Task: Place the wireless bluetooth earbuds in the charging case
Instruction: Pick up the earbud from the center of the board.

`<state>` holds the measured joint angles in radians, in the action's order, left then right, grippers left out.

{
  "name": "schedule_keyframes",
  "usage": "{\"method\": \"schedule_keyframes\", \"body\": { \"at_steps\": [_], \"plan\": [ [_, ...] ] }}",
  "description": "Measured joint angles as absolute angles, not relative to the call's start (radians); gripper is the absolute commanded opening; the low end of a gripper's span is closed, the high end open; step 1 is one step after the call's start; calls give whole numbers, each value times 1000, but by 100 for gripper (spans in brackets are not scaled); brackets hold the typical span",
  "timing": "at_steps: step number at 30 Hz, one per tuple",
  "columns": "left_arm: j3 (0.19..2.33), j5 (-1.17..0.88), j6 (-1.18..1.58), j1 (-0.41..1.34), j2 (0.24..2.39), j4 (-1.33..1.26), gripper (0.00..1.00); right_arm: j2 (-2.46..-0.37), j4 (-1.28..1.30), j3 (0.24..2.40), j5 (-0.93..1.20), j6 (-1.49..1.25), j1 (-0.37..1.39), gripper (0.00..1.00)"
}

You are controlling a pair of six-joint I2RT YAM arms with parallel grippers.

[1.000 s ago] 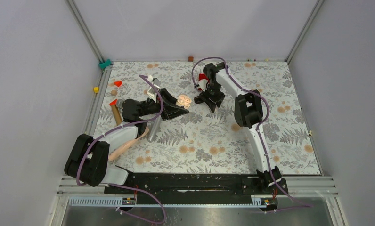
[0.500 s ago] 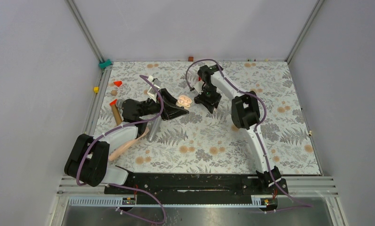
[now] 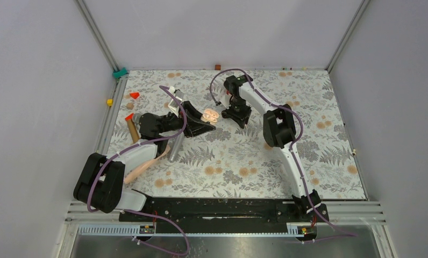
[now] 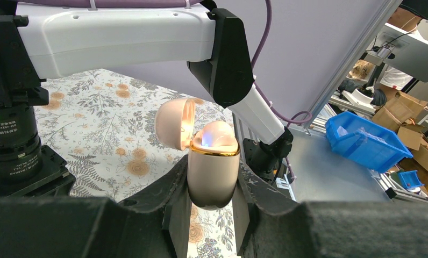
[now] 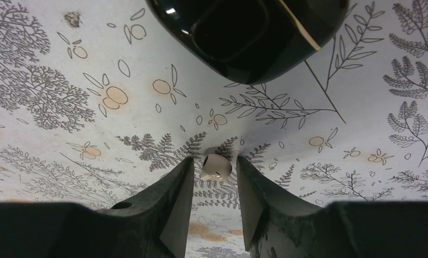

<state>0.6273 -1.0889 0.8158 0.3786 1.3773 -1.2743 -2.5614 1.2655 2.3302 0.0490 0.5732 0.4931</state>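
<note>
Pinkish-cream charging case [image 4: 213,172] sitting upright in left gripper [image 4: 212,185], jaws clamping its lower body; hinged lid [image 4: 174,122] standing open, leaning toward 10 o'clock; gold rim [image 4: 214,152] ringing case mouth. Right gripper [image 5: 215,164] hanging low over floral mat [image 5: 66,80], jaws standing apart, straddling one pale earbud [image 5: 217,167]; earbud lying on mat, thin gaps showing on both sides; in top view, right gripper sitting close at 3 o'clock of case, not touching.

The floral-patterned table [image 3: 244,156] carries a pale earbud [image 5: 217,166], a red wedge [image 3: 134,95] and a brown stick [image 3: 132,130].
</note>
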Motion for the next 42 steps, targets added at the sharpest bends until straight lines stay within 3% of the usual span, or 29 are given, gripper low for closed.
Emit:
{"method": "schedule_keyframes", "body": {
  "at_steps": [9, 25, 42],
  "plan": [
    [627, -1089, 816, 379, 1377, -1275, 0, -2561, 1265, 2328, 41, 588, 500, 25],
    [627, -1090, 816, 381, 1377, -1274, 0, -2487, 1262, 2252, 70, 586, 500, 22],
    [627, -1091, 816, 395, 1377, -1274, 0, -1724, 995, 1850, 117, 458, 501, 19]
  ]
}}
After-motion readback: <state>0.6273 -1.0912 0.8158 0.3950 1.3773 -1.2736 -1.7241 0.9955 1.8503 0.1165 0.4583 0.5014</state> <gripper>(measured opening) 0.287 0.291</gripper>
